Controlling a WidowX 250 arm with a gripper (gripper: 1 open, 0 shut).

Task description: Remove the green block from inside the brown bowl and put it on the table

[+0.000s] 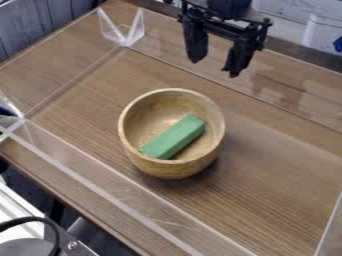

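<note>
The green rectangular block (pixel 174 138) lies inside the round tan wooden bowl (pixel 130 134), flat on the bowl's floor and tilted diagonally across the view, 1 end toward the near left and the other toward the far right. The bowl sits upright on the brown wood-grain tabletop (pixel 274 157). Beyond the bowl, well apart from it and from the block, the black 2-fingered gripper (pixel 218 60) hangs over the table with its 2 fingers spread apart, nothing between them. Clear acrylic walls (pixel 123 27) edge the table. At the near left corner, a black cable (pixel 38 221) curves beside a whitish object (pixel 24 245), too cropped to identify.
</note>
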